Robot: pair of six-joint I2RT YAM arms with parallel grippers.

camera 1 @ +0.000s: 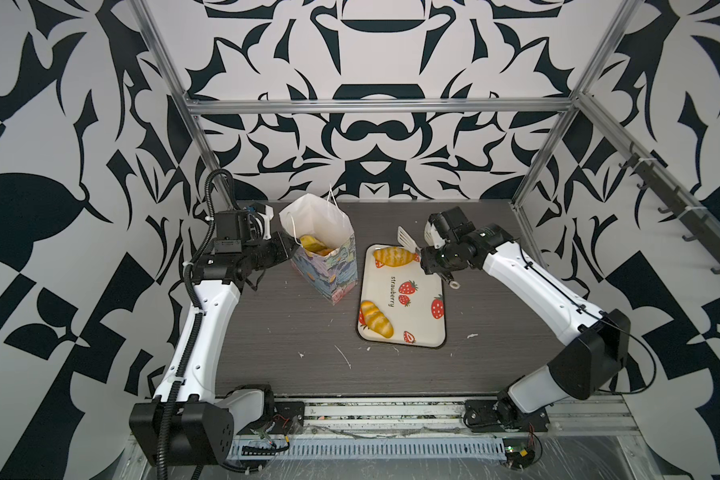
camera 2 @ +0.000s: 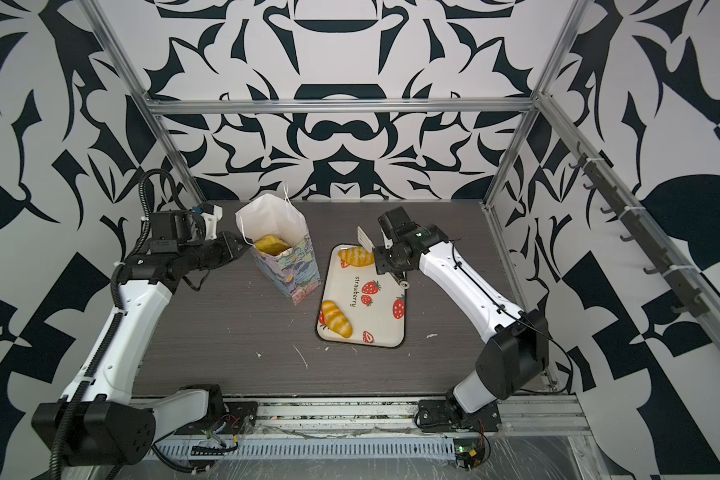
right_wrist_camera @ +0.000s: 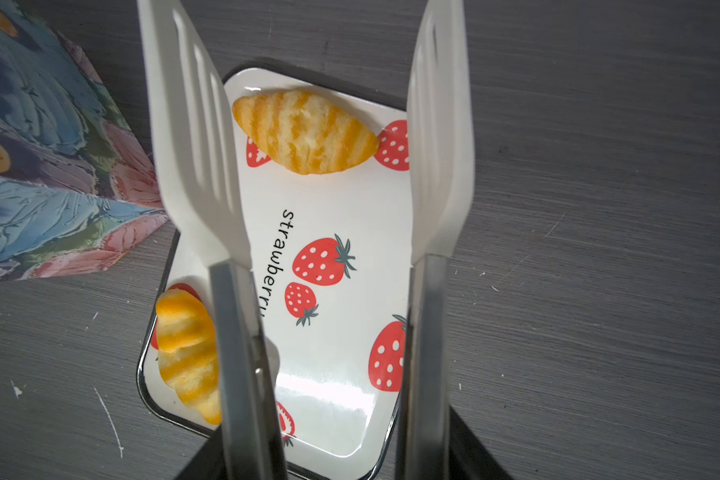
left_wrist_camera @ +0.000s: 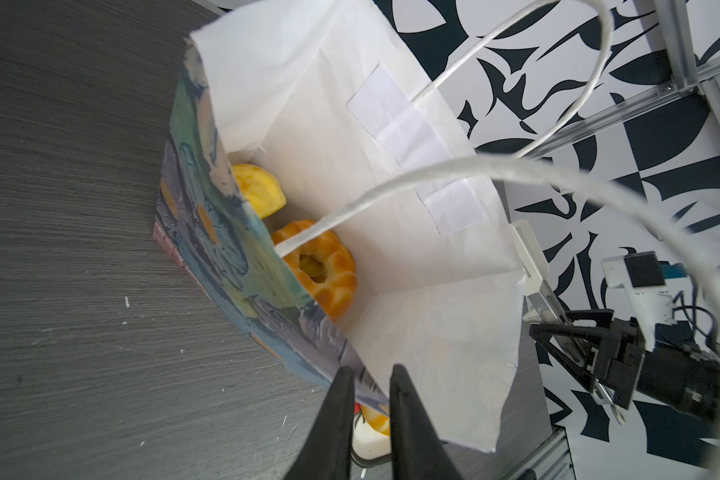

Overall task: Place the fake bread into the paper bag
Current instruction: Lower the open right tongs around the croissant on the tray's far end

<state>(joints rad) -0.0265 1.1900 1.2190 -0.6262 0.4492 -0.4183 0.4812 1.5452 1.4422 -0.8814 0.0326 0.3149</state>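
I see a bag (camera 1: 327,266) printed in painterly blue, purple, green and pink, white inside. The bread (camera 1: 393,256) is golden-yellow with orange-brown stripes. The tray (camera 1: 375,291) is cream with red strawberries and black lettering. The bench (camera 1: 287,353) is dark grey woodgrain; the walls (camera 1: 371,50) carry black-and-white swirls. The tongs (right_wrist_camera: 200,145) are white with grey arms.

My two top views: high, facing down over the whole table (camera 1: 292,332); wrist cameras: close, both catching the paper bag (left_wrist_camera: 350,187).
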